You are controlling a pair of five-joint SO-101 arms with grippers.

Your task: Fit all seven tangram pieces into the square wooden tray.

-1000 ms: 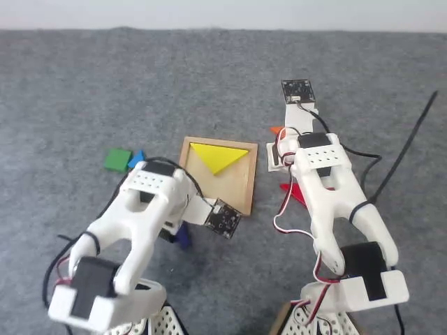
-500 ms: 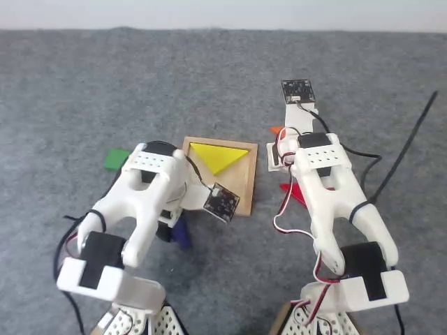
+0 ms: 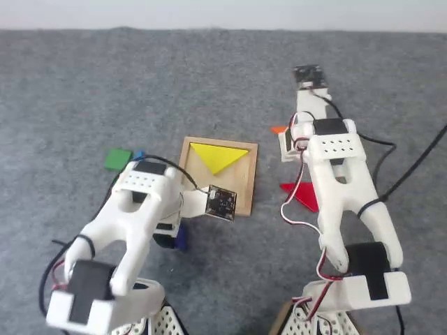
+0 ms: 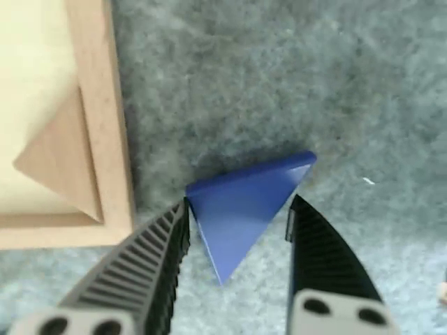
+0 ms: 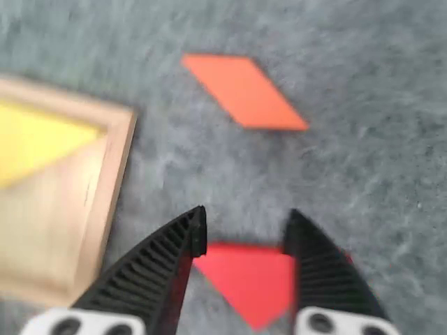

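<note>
Watching the left wrist view, you are seeing your left gripper [image 4: 237, 209] spread around the blue triangle [image 4: 241, 202] beside the tray [image 4: 98, 125]; overhead, its arm is covering most of that. Your right gripper [image 5: 244, 227] is hanging spread above the red triangle [image 5: 248, 279]

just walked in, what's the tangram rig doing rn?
Two arms are filling the square wooden tray with tangram pieces. The yellow triangle and a small plain-wood triangle are the pieces visible in it so far. The left hand is open around the blue triangle, which lies on the carpet beside the tray's edge. The right hand is open above the red triangle, with the orange parallelogram farther out. A green square lies on the carpet, apart from the tray.
</note>
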